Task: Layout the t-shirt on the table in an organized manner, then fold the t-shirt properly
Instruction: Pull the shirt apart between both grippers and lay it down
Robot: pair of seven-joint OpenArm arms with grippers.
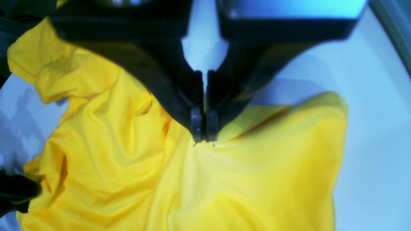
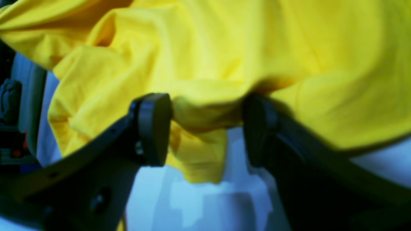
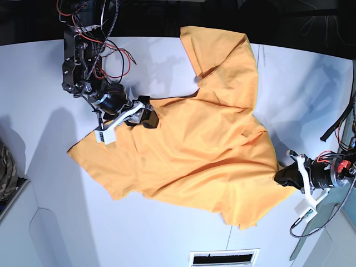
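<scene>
The orange-yellow t-shirt (image 3: 206, 150) lies spread and wrinkled on the white table (image 3: 167, 233), one sleeve toward the back. My left gripper (image 3: 281, 178) is at the shirt's right edge. In the left wrist view it (image 1: 204, 139) is shut and pinches the shirt (image 1: 257, 179) cloth at its tips. My right gripper (image 3: 146, 118) is at the shirt's left upper edge. In the right wrist view it (image 2: 205, 128) stands open, with a bunched fold of the shirt (image 2: 224, 48) between its pads (image 2: 154, 128).
A camouflage cloth (image 3: 4, 167) lies at the far left edge. A white vent grille (image 3: 222, 258) sits at the table's front edge. Loose red and black cables (image 3: 111, 50) hang from the right arm at the back left.
</scene>
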